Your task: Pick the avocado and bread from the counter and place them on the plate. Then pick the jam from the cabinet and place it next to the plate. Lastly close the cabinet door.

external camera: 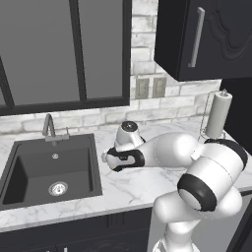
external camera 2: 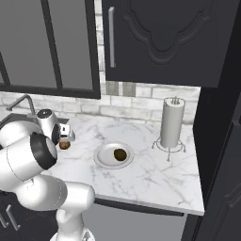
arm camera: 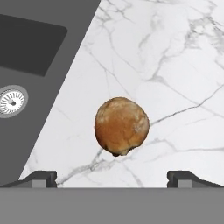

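Observation:
The bread [arm camera: 121,126], an orange-brown lump, lies on the white marble counter [arm camera: 175,65] just beside the black sink [arm camera: 30,48]. My gripper [arm camera: 113,178] hangs open right above it, one fingertip on each side and neither touching. From the right, the gripper [external camera 2: 67,139] points down over the bread [external camera 2: 64,145]. The dark green avocado [external camera 2: 120,154] rests on the round pale plate [external camera 2: 101,157] to the right of it. The black cabinet [external camera 2: 160,37] with its grey bar handle [external camera 2: 111,37] hangs above the counter. The jam is out of view. From the left, the gripper [external camera: 104,158] sits at the sink's right edge.
The sink [external camera: 49,167] with its tap [external camera: 48,125] lies to the left. A paper towel holder [external camera 2: 172,123] stands at the back right of the counter. A tall black panel [external camera 2: 221,141] bounds the counter on the right. A dark window [external camera: 59,49] fills the wall above the sink.

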Robot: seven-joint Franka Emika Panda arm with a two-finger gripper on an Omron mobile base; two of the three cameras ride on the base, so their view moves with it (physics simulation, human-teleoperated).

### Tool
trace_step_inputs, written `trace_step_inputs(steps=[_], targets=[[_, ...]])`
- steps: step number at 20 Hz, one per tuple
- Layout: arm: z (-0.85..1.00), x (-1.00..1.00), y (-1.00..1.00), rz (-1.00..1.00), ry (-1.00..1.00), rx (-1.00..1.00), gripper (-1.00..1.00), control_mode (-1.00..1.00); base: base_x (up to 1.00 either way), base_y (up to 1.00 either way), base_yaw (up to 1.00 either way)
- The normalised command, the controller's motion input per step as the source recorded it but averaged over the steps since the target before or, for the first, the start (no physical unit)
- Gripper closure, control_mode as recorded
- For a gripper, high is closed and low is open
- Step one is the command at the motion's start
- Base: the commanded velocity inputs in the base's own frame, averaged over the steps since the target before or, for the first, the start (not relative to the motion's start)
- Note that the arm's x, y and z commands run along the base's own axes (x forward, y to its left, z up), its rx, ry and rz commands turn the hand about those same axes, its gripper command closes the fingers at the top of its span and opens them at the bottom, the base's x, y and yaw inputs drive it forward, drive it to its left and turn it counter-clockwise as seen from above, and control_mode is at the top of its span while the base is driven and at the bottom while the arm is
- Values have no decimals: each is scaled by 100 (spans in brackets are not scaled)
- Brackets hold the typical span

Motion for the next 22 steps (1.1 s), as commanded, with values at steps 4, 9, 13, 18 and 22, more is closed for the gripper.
trace_step_inputs(steps=[4,9,13,18,22], targets=[[0,0,0,0,0,0,-100,-100,0,0,0],[0,0,0,-1,0,0,-100,-100,0,0,0],[0,3,0,-1,0,0,-100,-100,0,0,0],[0,13,0,-1,0,0,-100,-100,0,0,0],[0,13,0,-1,0,0,-100,-100,0,0,0]])
